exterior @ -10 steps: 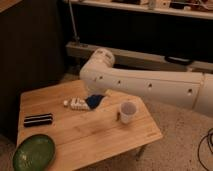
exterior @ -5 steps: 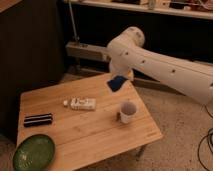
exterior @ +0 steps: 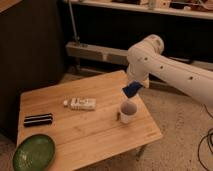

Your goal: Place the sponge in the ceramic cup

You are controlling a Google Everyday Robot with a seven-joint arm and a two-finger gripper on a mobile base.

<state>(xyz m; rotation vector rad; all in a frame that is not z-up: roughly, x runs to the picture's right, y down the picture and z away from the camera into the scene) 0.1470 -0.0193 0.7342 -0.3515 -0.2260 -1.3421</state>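
The blue sponge [exterior: 131, 89] hangs in the air just above and slightly behind the white ceramic cup [exterior: 127, 113], which stands on the right part of the wooden table [exterior: 90, 132]. My gripper [exterior: 135, 86] is at the end of the white arm reaching in from the right, shut on the sponge. Most of the fingers are hidden by the arm's wrist. The cup's handle points toward the left.
A white bottle lies on its side mid-table, a black rectangular bar [exterior: 38, 120] at the left, and a green round bowl [exterior: 33, 152] at the front left corner. A dark cabinet stands to the left and a shelf unit behind the table.
The arm carried the already lifted sponge to the right, at about the same height, to just above the cup.
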